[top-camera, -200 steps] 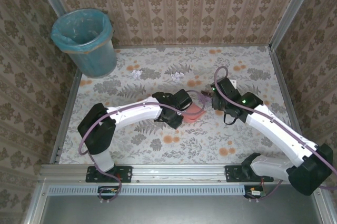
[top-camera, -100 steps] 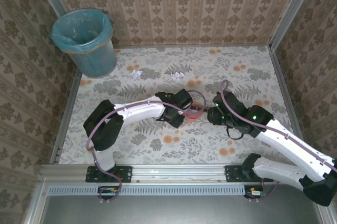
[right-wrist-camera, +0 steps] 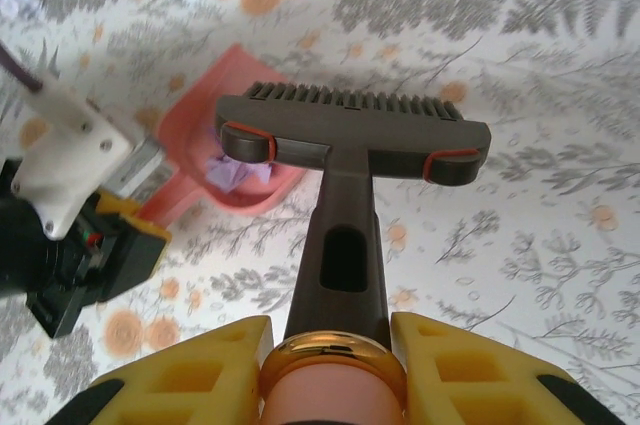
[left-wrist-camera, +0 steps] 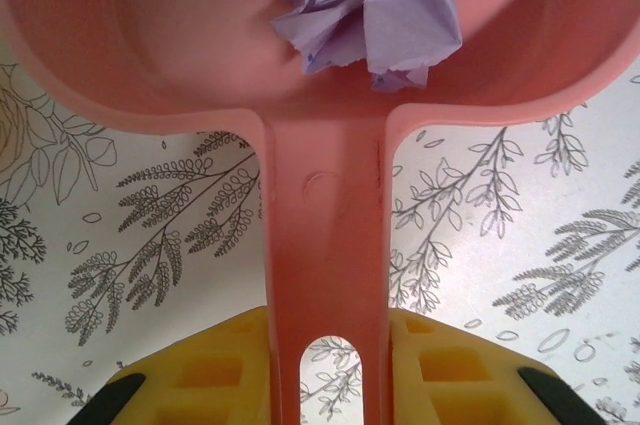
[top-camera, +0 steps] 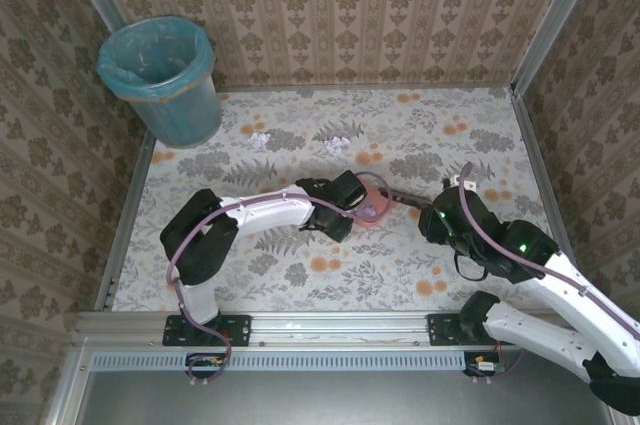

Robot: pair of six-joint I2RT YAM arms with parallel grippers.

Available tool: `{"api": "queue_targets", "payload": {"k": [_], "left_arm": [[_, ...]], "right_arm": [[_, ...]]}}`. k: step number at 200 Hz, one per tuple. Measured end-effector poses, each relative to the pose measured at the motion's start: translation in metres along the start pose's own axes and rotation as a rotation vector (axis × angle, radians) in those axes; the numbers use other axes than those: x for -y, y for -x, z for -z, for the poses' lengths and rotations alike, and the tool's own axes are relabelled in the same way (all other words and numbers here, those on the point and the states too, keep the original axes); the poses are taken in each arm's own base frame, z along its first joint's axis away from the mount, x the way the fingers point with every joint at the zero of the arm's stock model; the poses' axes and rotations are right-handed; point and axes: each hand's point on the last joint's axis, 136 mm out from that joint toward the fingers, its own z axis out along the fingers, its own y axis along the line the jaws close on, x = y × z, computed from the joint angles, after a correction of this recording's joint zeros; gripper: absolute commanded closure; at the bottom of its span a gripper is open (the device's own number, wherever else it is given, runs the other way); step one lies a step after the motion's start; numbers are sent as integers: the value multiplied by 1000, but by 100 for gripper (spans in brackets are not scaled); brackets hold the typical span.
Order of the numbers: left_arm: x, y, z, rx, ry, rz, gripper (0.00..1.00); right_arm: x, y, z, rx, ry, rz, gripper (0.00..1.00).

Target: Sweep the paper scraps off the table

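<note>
Lower right of the top view: right gripper (right-wrist-camera: 325,355), clamping the brush (right-wrist-camera: 350,130), is pulling back from the dustpan (left-wrist-camera: 150,35). Left gripper (left-wrist-camera: 325,365) is pinching its handle, with a lilac scrap (left-wrist-camera: 380,15) now sitting inside. Farther up the table (top-camera: 450,135), a white scrap (top-camera: 259,139) and a pale scrap (top-camera: 335,145) are waiting.

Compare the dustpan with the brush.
The dustpan is pink; the brush is dark grey. The dustpan is a shallow scoop holding a lilac paper wad; the brush has a wide bristled head and carries nothing. The left tool grips the dustpan, the right tool the brush. Both are gripped by their handles.
</note>
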Motion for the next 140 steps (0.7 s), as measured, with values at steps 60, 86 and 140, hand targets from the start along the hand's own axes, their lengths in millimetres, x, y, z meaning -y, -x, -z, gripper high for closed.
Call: {"api": "queue_targets", "payload": {"k": [60,86,140], "left_arm": [[-10,4,11,84,39,0,100],[-13,6,21,126,49,3,100],[-18,13,58,262,50,18,100]], "right_arm": [[36,11,-7,200,-112,-42,100],[41,9,-22,264,-126,-27,100],[42,17,-46,404,-138,-28,100]]}}
